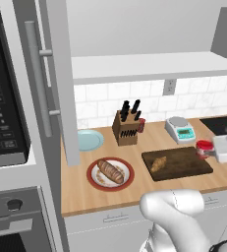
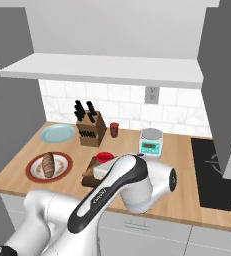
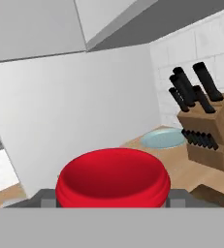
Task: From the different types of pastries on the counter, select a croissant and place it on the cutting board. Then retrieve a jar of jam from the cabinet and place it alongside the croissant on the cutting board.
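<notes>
A wooden knife block (image 1: 126, 129) holding black-handled knives is positioned at the back of the worktop, with a small dark red cup (image 2: 114, 129) just beside it. A pale blue plate (image 1: 89, 140) lies empty near the block, and a red-rimmed plate (image 1: 94, 179) is set nearer the front edge. A digital kitchen scale (image 1: 180, 130) is located against the tiled wall, beside a black hob (image 2: 219, 172); a microwave (image 1: 4, 113) is mounted above an oven (image 1: 14, 221).

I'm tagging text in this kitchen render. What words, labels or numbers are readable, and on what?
No text reads clearly.
Microwave panel: rows of pale button marks, too small and blurred to read.
Kitchen scale: green display, no digits legible.
Jar of jam: no label readable from this angle.
</notes>
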